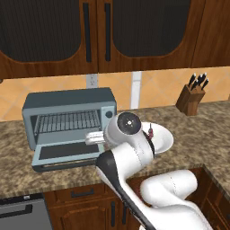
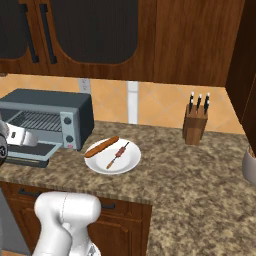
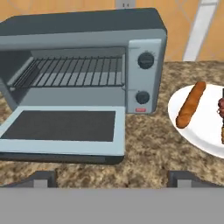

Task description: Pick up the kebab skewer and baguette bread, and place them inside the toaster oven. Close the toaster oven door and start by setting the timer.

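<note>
The blue-grey toaster oven (image 3: 87, 39) stands on the counter with its door (image 3: 61, 127) folded down flat and its wire rack (image 3: 70, 72) bare. To its right a white plate (image 2: 127, 165) carries the orange-brown baguette bread (image 2: 101, 146) and, beside it, the thin kebab skewer (image 2: 117, 155). In the hand view the baguette bread (image 3: 190, 105) lies on the plate's left part and the kebab skewer (image 3: 221, 109) is cut by the frame edge. My gripper (image 3: 113, 179) hovers in front of the lowered door, open, with nothing between its fingers. It also shows as gripper (image 1: 93, 137) and gripper (image 2: 22, 136).
A wooden knife block (image 2: 195, 125) stands at the back right against the tiled wall. A grey vessel (image 2: 249, 165) pokes in at the right edge. Dark wood cabinets hang above the counter. Speckled granite counter (image 2: 190, 185) stretches right of the plate.
</note>
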Available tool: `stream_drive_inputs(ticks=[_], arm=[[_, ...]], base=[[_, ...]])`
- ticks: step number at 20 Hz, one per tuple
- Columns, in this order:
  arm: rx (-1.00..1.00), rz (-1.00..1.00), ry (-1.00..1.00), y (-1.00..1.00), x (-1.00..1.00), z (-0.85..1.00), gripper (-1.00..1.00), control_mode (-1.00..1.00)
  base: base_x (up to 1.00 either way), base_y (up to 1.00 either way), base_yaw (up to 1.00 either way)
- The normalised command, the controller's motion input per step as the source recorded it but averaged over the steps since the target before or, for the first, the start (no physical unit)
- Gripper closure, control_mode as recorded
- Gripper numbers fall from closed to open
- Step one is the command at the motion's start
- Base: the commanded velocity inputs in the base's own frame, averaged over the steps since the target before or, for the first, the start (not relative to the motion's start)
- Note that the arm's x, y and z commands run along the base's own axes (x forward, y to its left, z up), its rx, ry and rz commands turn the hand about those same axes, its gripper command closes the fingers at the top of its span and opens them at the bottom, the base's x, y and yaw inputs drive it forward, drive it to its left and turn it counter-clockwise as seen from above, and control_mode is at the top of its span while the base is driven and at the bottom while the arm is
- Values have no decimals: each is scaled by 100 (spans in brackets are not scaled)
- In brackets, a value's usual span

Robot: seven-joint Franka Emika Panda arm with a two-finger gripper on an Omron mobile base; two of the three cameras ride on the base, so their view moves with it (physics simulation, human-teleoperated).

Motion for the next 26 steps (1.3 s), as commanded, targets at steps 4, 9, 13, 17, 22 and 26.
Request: stream_drive_inputs(ticks=[4, 9, 13, 17, 22, 26], arm=[[5, -4, -42, 51, 0, 6, -100, -100], [10, -2, -31, 53, 0, 18, -100, -100], [12, -2, -14, 17, 3, 22, -100, -100], [0, 0, 0, 0, 11, -4, -100, -100], [0, 0, 4, 3, 0, -25, -100, -100], [-1, 0, 12, 26, 9, -18, -100, -100]], base=[[0, 0, 0], [0, 0, 0], [0, 0, 0], [0, 0, 0], [0, 0, 0], [0, 0, 0]])
